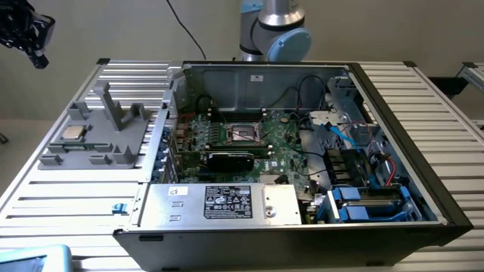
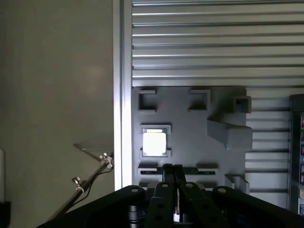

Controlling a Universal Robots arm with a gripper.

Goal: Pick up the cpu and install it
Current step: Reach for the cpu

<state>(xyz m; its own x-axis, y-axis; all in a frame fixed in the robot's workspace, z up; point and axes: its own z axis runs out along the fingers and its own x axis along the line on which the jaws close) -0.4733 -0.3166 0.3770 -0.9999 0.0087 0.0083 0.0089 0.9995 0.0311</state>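
the small flat square cpu with a shiny silver top (image 1: pixel 73 132) lies in a recess of the grey plastic fixture with upright posts (image 1: pixel 113 122), beside the open black computer case (image 1: pixel 302 243). the black pincer (image 2: pixel 172 168) hangs high above the fixture, fingers pressed together, holding nothing.

Robotics lab: slatted bench (image 1: pixel 76 195), opened PC (image 1: pixel 257 85).
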